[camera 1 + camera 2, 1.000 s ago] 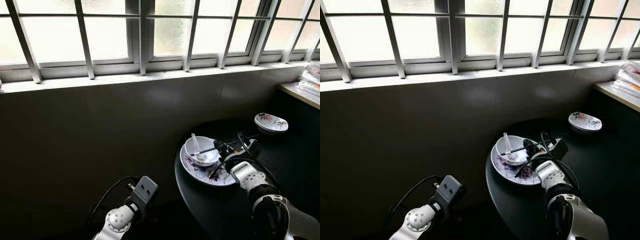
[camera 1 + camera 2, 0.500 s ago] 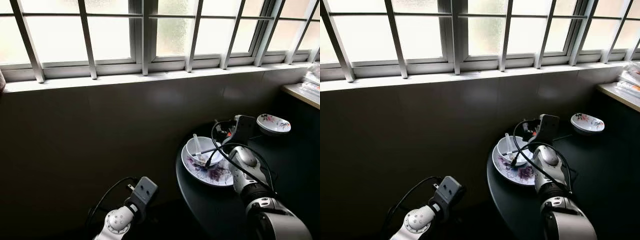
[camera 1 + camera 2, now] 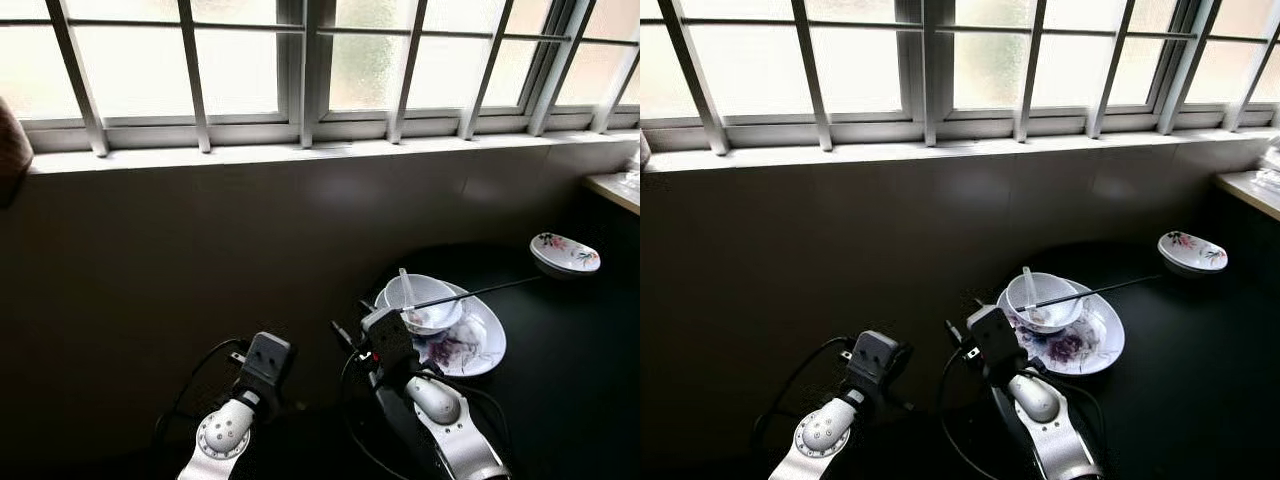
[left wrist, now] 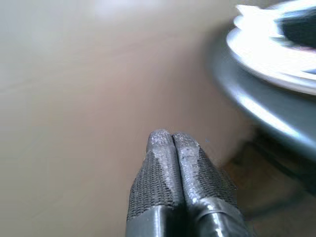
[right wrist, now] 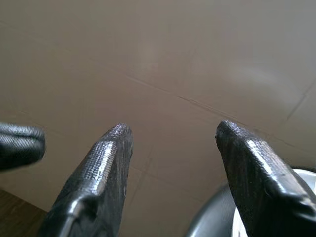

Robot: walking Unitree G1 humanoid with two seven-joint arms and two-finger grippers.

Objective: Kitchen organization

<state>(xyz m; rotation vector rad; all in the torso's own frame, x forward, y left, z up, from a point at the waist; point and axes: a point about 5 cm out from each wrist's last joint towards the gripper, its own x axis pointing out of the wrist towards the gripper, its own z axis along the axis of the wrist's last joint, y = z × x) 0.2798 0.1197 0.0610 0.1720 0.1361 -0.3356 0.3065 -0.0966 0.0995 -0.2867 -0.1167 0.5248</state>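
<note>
Facing a dark round tabletop (image 3: 1200, 380) under the window: plate (image 3: 1095, 345) sits near the edge at 9 o'clock, carrying a bowl (image 3: 1045, 298) with spoon (image 3: 1029, 289) and a chopstick (image 3: 1095, 291) laid across the rim. Small dish (image 3: 1192, 251) lies at 2 o'clock. Right claw (image 5: 170, 148), spread and empty, points at the wall; left claw (image 4: 172, 140) is pressed together. Risk: a sideways reach could knock the chopstick loose or push the plate overboard.

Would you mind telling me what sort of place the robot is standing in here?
Probably a dining corner in a home. A round dark table carries a used floral plate with a bowl, spoon and chopstick on it, beneath a barred window.
</note>
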